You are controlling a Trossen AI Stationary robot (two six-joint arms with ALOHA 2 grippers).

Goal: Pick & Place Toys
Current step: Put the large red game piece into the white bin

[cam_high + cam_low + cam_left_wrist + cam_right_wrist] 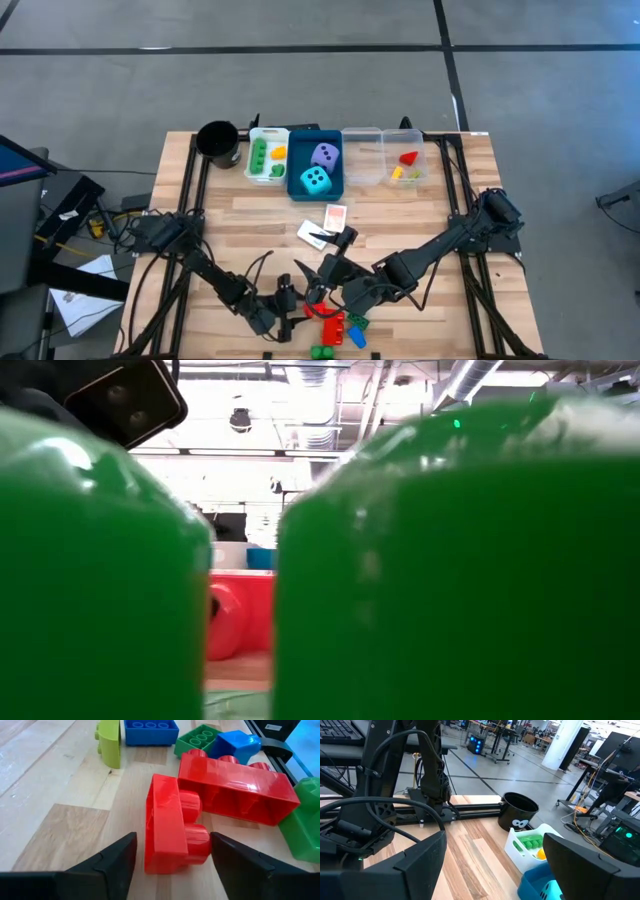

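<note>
A small red brick [167, 832] lies on its side on the wood near the table's front edge, studs toward a long red brick [235, 785]. My left gripper [174, 836] [305, 312] is open, low over the table, one finger on each side of the small brick. Blue [150, 730], green [197, 740] and lime [110, 742] bricks lie just beyond. My right gripper [495, 840] [315, 272] hangs open above the table's middle with nothing between its fingers. The cyan die [316, 180] and lavender die [324, 154] sit in the blue tray [297, 170]. My left gripper comes at the small red brick low and slanting down, from the table's left. One finger [225, 855] stands right beside the brick's studs [202, 840]; I cannot tell whether it touches them. The other finger is apart from the brick's flat side.
Two card packs [336, 216] [312, 233] lie mid-table. A black cup [217, 140], a white tray [252, 160] with green bricks and clear trays [365, 150] line the far edge. A green brick [450, 560] fills the low view.
</note>
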